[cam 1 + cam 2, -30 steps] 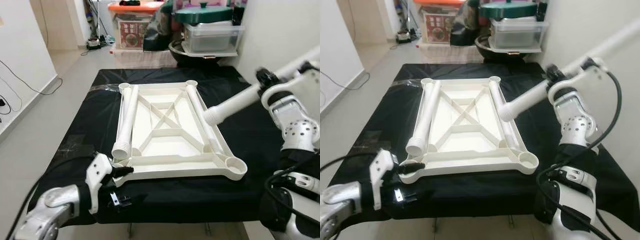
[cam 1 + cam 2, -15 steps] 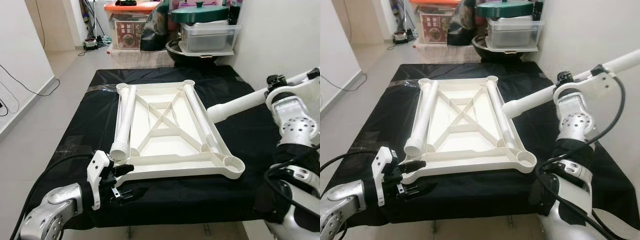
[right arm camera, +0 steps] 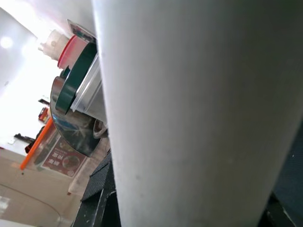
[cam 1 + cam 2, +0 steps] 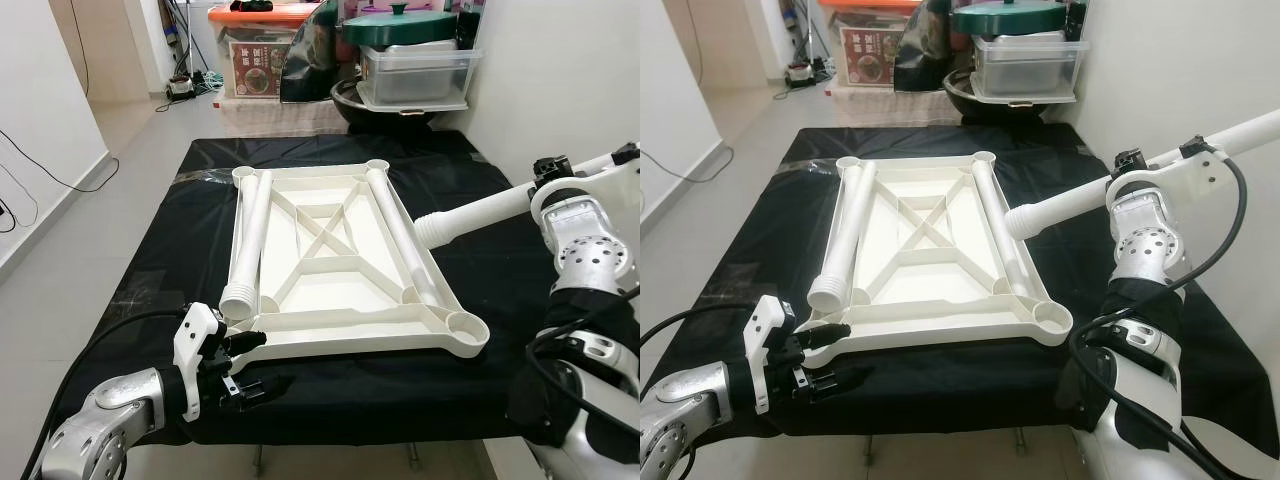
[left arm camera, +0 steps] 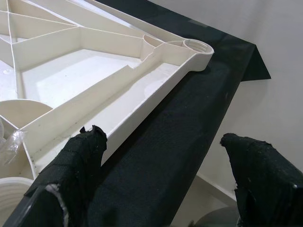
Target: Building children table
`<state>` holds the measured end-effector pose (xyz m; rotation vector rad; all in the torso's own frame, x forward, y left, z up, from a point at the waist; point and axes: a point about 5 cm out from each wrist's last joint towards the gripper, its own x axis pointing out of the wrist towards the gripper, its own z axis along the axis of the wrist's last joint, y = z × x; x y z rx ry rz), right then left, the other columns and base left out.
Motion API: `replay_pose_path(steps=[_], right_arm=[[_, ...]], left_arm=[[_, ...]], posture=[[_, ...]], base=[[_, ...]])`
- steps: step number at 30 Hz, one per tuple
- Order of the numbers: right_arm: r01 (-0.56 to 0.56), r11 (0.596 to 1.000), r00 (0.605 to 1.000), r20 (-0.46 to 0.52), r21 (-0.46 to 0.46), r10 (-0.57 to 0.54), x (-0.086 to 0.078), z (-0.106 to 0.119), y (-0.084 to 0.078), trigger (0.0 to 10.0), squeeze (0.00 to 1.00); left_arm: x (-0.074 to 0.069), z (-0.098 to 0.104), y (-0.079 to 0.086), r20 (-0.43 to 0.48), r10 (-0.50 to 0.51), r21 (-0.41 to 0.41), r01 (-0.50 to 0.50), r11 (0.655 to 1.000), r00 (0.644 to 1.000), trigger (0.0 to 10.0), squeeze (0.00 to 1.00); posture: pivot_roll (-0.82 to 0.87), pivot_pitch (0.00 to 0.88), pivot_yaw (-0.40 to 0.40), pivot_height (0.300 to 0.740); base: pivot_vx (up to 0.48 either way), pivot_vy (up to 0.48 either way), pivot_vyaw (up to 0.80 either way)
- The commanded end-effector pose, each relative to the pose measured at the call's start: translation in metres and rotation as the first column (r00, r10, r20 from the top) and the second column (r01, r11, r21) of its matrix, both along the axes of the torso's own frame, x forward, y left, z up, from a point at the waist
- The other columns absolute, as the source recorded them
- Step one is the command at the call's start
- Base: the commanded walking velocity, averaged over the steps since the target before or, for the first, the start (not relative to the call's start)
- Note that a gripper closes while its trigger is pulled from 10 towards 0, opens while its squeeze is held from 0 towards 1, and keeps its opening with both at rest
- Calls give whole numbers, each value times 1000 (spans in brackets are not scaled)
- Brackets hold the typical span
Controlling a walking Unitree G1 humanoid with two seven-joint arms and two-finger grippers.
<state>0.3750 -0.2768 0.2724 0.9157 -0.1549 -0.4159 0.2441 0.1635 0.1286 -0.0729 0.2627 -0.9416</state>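
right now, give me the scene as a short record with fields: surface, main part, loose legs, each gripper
surface: table covered in a black cloth
main part: white tabletop lying underside up, ribs showing
loose legs: two white legs inside it, left leg and right leg, along its long sides
left gripper: left gripper, fingers open, at the tabletop's near left corner, one finger against the rim
right gripper: right gripper holds a third white leg in the air over the tabletop's right side
behind: storage boxes on the floor
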Motion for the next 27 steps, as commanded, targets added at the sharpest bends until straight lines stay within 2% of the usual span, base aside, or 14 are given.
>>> replay_pose_path(steps=[1,7,9,10,12,15,18,20,22,27], right_arm=[[12,1000,1000,18,-9,-12,0,5,2,0,0],[-40,998,998,39,-45,42,2,9,16,0,0],[-145,981,984,89,-132,157,3,19,42,0,0],[-145,981,984,89,-132,157,3,19,42,0,0],[-283,931,939,131,-230,317,-1,27,83,0,0],[-403,866,874,157,-297,460,-9,30,123,0,0],[-403,866,874,157,-297,460,-9,30,123,0,0],[-480,797,812,158,-367,562,-17,31,152,0,0],[-527,746,767,149,-407,624,-25,29,171,0,0],[-560,721,740,145,-409,657,-32,26,181,0,0]], left_arm=[[0,0,-2,-6,-9,0,9,1000,1000,10000,0],[2,1,-3,15,-4,21,3,1000,1000,10000,0],[8,1,-5,90,8,156,-22,988,996,10000,0],[8,1,-5,90,8,156,-22,988,996,10000,0],[26,6,-7,219,48,300,-114,947,975,10000,0],[44,18,-13,316,68,356,-185,916,946,10000,0],[44,18,-13,316,68,356,-185,916,946,10000,0],[55,27,-21,394,19,430,-202,880,919,10000,0],[65,34,-25,466,-20,488,-238,840,885,10000,0],[78,37,-28,506,13,485,-297,823,862,10000,0]], posture=[[40,0,-8,740],[38,0,-12,740],[35,0,-13,740],[35,0,-13,740],[27,0,-9,740],[21,0,-6,740],[21,0,-6,740],[10,0,2,740],[10,0,2,740],[-8,0,16,740]], base=[[0,0,0],[0,0,0],[0,0,0],[0,0,0],[0,0,0],[0,0,0],[0,0,0],[0,0,0],[0,0,0],[0,0,0]])
